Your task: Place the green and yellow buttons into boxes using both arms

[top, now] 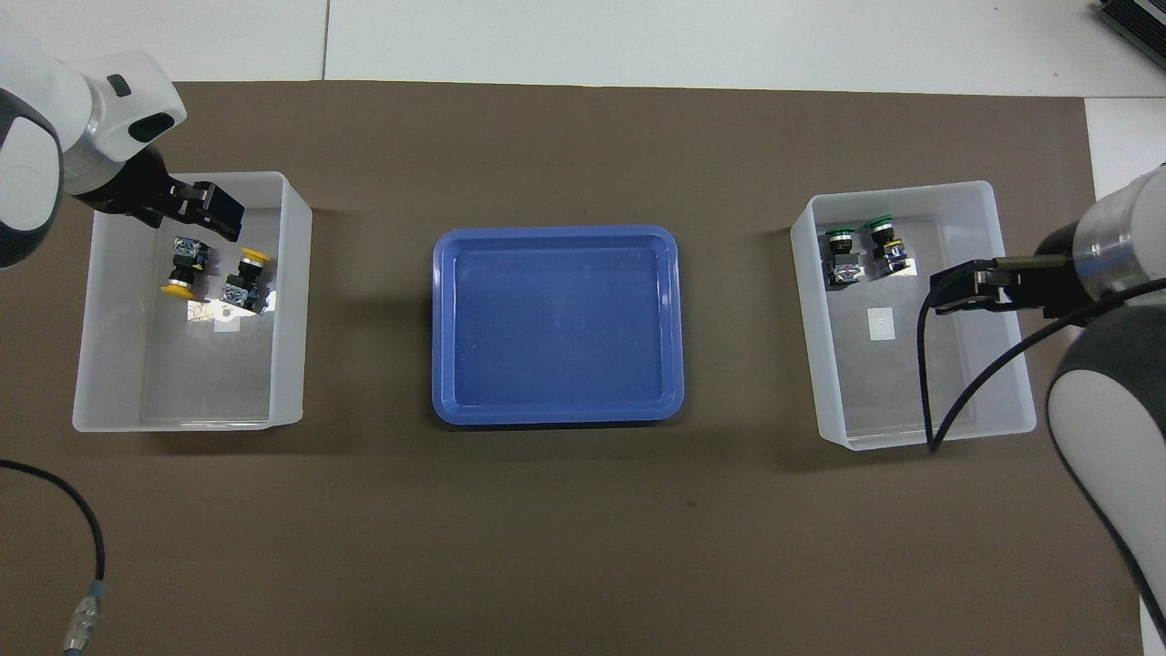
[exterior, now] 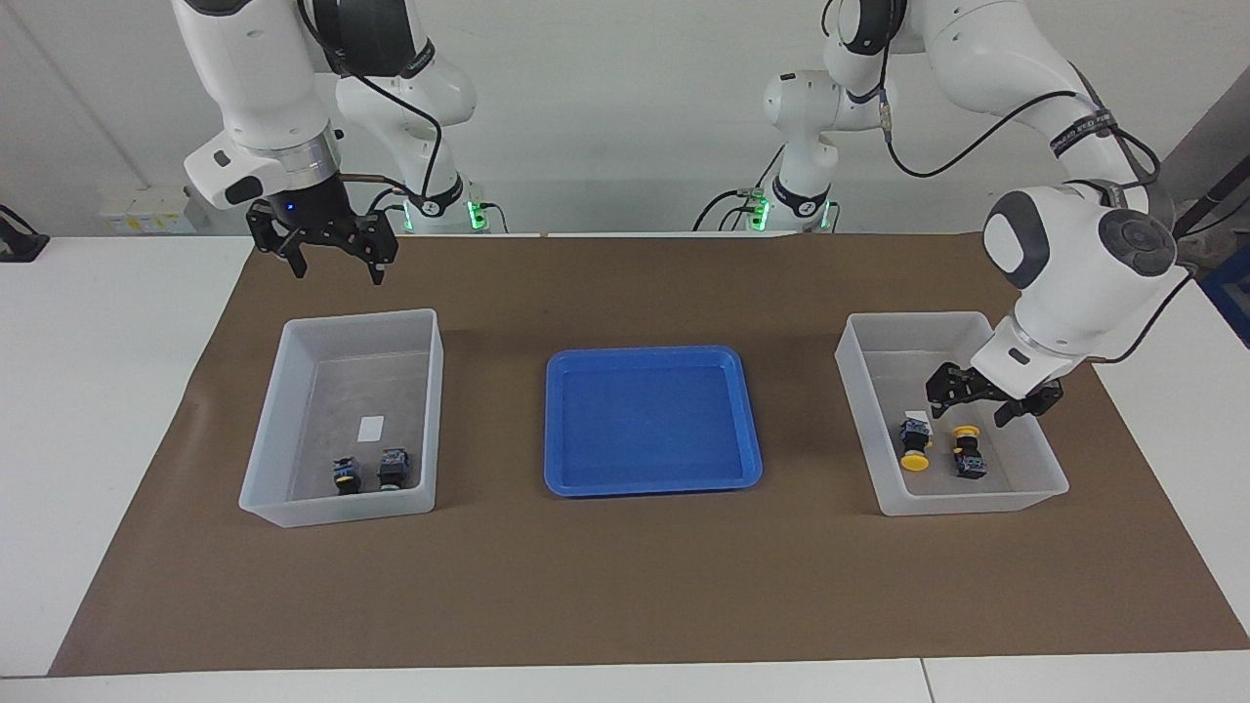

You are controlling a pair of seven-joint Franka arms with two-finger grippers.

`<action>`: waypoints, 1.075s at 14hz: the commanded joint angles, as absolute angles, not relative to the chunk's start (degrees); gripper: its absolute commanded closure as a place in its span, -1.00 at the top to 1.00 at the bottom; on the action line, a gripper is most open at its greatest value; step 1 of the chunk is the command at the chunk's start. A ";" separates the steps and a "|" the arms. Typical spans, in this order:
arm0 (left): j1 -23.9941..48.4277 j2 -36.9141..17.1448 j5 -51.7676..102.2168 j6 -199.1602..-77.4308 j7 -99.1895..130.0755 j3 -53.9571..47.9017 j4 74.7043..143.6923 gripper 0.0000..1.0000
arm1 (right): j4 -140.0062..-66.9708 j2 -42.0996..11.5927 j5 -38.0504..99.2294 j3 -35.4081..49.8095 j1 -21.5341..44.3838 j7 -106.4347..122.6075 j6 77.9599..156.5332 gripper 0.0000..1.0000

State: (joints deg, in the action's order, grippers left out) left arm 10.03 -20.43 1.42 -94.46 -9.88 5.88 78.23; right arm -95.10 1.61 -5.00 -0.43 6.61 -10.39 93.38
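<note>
Two yellow buttons (exterior: 915, 446) (exterior: 969, 455) lie in the box (exterior: 913, 318) at the left arm's end, also seen from overhead (top: 180, 271) (top: 246, 279). My left gripper (exterior: 979, 398) (top: 202, 208) hangs well above this box (top: 288, 319) and the yellow buttons, open and empty. Two green buttons (exterior: 343, 475) (exterior: 394, 468) lie side by side in the box (exterior: 361, 318) at the right arm's end, at the part farthest from the robots; their green caps show from overhead (top: 840, 239) (top: 880, 226). My right gripper (exterior: 334, 256) (top: 944, 290) is raised high above this box (top: 897, 189), open and empty.
A shallow blue tray (exterior: 645, 353) (top: 556, 232) sits between the boxes on the brown mat (exterior: 625, 586). A white label (exterior: 372, 427) (top: 881, 324) lies on the floor of the green buttons' box. A black cable (top: 925, 383) hangs from the right arm over that box.
</note>
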 commanded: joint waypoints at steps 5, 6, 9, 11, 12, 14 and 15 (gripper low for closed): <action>13.79 -17.67 2.99 -87.28 -5.80 6.15 74.88 0.80 | -96.32 2.19 -0.10 -2.99 6.86 -8.18 93.08 1.00; 14.32 -16.97 3.25 -86.14 -5.63 6.24 74.88 0.81 | -96.59 2.28 -0.09 -2.99 6.86 -7.48 93.16 1.00; 14.68 -13.81 2.73 -82.63 -5.54 6.15 74.88 0.82 | -96.68 2.29 0.09 -2.99 6.86 -7.21 93.78 1.00; 14.68 -11.35 1.94 -80.60 -5.62 6.15 74.97 0.84 | -96.59 2.46 0.09 -3.42 7.55 -7.29 93.96 1.00; 14.68 -9.51 0.54 -79.81 -6.23 5.98 75.49 0.84 | -96.50 2.29 0.09 -3.51 7.47 -7.21 94.04 1.00; 14.59 -6.96 -1.49 -78.49 -7.64 6.15 78.03 0.84 | -96.50 2.11 0.35 -3.43 7.38 -7.12 93.96 1.00; 14.15 -4.94 -1.76 -78.75 -9.56 6.24 80.92 0.84 | -96.33 2.02 0.35 -3.51 7.38 -7.12 93.96 1.00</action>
State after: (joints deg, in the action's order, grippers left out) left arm 14.23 -9.04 -0.16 -78.91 -7.00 5.85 75.38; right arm -95.68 1.61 -1.34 -3.21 7.83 -9.19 93.30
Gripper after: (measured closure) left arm 0.079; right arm 0.000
